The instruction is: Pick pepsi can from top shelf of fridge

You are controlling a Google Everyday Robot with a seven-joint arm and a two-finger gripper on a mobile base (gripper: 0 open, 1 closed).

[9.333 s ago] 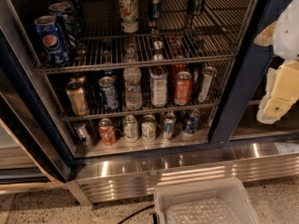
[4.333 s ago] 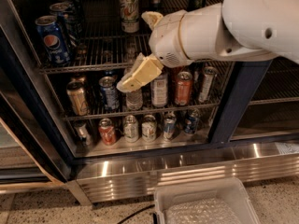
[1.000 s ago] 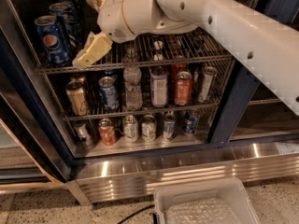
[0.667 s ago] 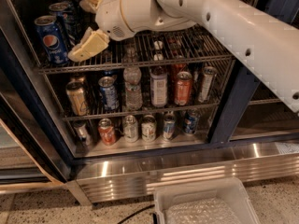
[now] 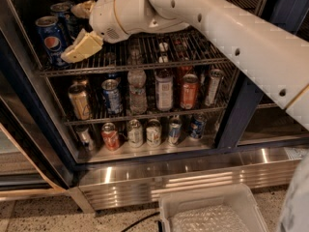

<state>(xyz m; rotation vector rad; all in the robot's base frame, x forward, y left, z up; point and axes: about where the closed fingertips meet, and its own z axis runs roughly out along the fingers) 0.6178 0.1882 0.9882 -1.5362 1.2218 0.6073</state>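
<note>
One wide-open, empty claw [image 5: 69, 33] beside the Pepsi-logo pepsi can [image 5: 49, 40] on the top shelf [image 5: 147, 53].

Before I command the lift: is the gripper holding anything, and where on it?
Nothing yet. The gripper hovers over the top shelf, fingers open, beside the pepsi can, which stands free.
</note>
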